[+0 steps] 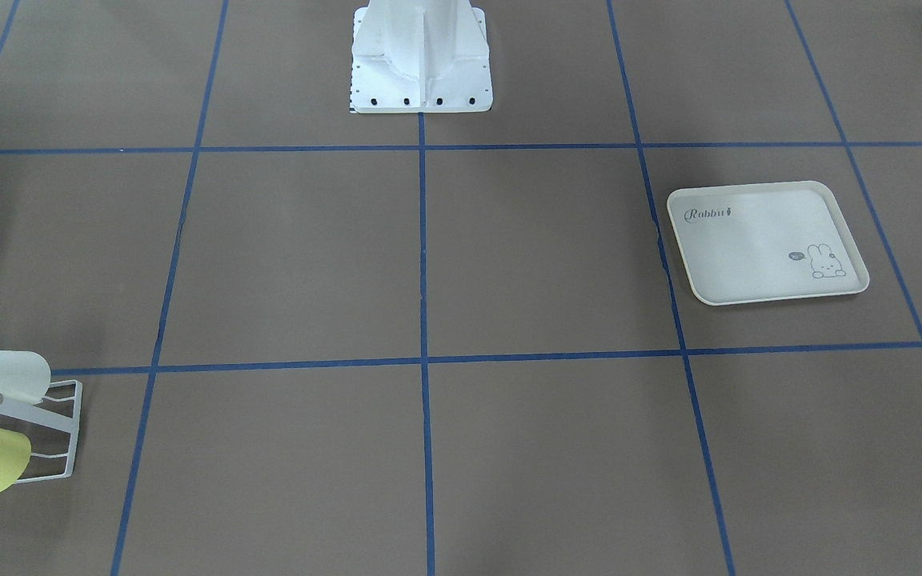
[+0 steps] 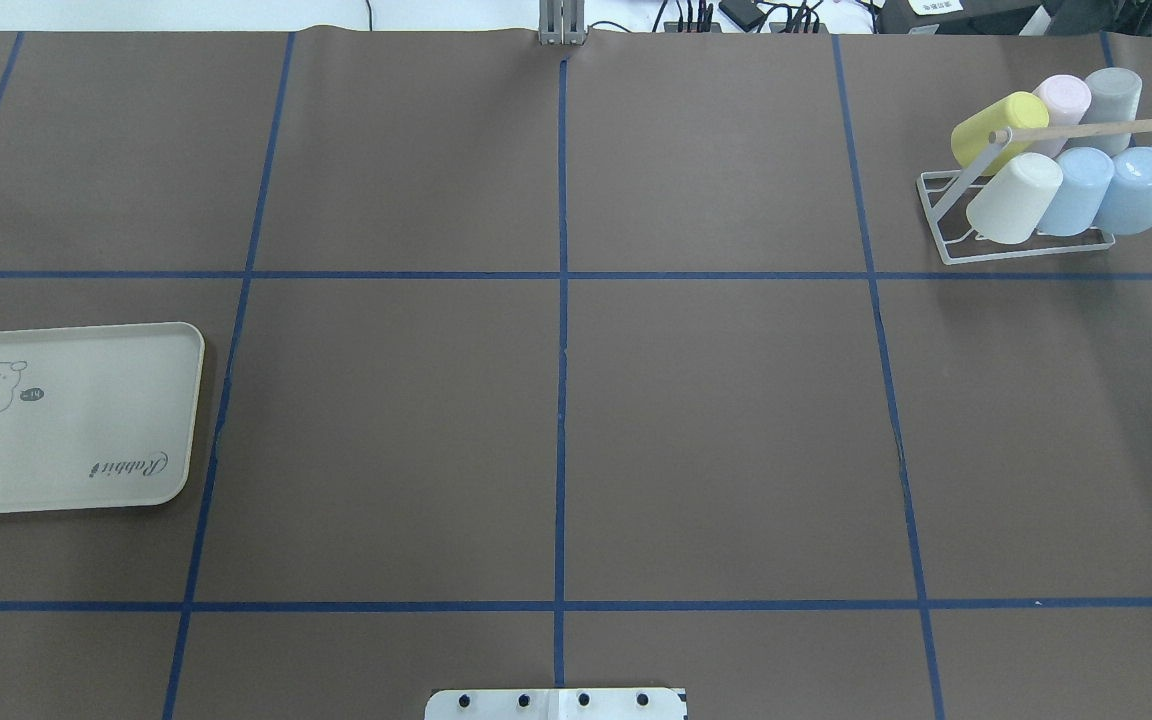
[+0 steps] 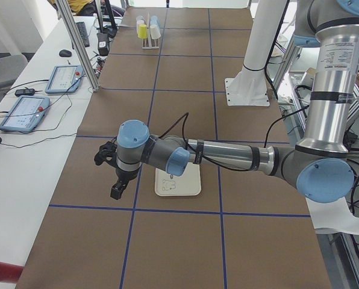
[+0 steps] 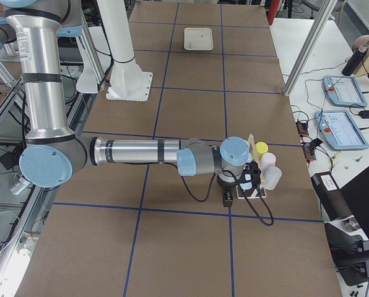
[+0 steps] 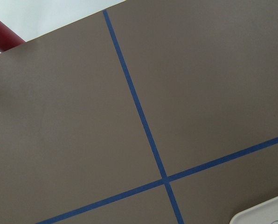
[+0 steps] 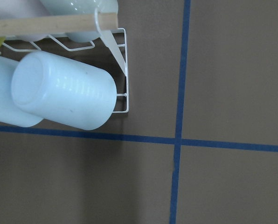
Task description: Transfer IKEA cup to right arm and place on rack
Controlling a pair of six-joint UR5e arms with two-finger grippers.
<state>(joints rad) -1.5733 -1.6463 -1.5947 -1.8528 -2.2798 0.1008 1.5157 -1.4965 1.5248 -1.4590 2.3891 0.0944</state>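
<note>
Pastel cups, six in all, lean mouth-down on the slanted rack at two o'clock in your overhead view, so none slides off; the transfer looks finished. The right gripper hangs beside the rack and the left gripper by the tray at nine o'clock. Whether they are clenched or released, you cannot tell.

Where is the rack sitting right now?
In the overhead view the rack sits in the far right corner of the table, on the robot's right, loaded with cups; the rabbit tray lies at the left edge.
</note>
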